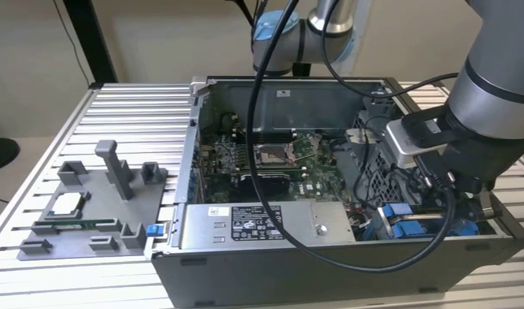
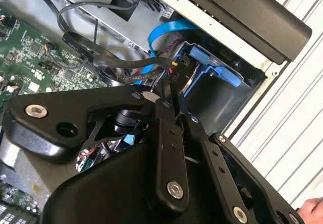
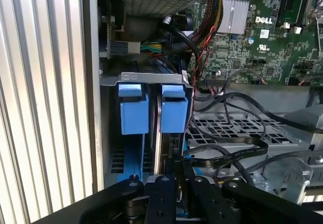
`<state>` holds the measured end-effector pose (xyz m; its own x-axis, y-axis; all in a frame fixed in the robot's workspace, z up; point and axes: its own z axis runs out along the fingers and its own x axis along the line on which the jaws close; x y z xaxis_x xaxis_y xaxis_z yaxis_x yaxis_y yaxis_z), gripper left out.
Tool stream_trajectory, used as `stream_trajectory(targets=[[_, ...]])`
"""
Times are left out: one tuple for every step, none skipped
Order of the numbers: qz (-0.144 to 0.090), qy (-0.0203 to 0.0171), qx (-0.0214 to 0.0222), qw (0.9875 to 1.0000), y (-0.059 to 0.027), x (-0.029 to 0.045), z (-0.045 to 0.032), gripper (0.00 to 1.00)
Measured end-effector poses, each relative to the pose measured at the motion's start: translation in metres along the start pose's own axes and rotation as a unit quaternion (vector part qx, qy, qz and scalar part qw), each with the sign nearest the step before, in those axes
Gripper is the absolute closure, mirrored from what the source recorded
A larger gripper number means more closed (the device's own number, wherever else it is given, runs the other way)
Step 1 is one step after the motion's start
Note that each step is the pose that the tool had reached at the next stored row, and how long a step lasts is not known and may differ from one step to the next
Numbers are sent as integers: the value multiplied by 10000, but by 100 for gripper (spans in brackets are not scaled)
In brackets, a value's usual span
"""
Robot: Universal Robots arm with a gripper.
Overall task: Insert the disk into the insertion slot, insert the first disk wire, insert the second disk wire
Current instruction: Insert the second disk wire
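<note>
Disk [image 3: 174, 114], flat, in glossy blue plastic frame, seated upright in slot; black gripper [image 3: 177, 183] closed on its edge.

Legible text here: "DELL" on the green motherboard

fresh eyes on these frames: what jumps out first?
The open grey metal computer case on the slatted aluminium table, its green motherboard bare. At the case's corner on the exterior view's right, the black gripper reaches down among black cables, right by the bright blue plastic disk frames standing in their bay.
</note>
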<state>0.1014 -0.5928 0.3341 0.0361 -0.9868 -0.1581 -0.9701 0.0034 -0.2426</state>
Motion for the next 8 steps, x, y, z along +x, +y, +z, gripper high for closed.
stream_trajectory(targets=[[1,0,0,10000,1,1,2,100],[3,-1,1,10000,1,1,5,100],[3,-2,1,10000,-1,1,7,100],[3,-1,1,10000,-5,1,7,100],[4,-2,1,10000,-9,1,9,100],[4,-2,1,10000,-12,1,10,100],[5,-2,1,10000,-12,2,10,100],[7,0,2,10000,-12,2,11,100]])
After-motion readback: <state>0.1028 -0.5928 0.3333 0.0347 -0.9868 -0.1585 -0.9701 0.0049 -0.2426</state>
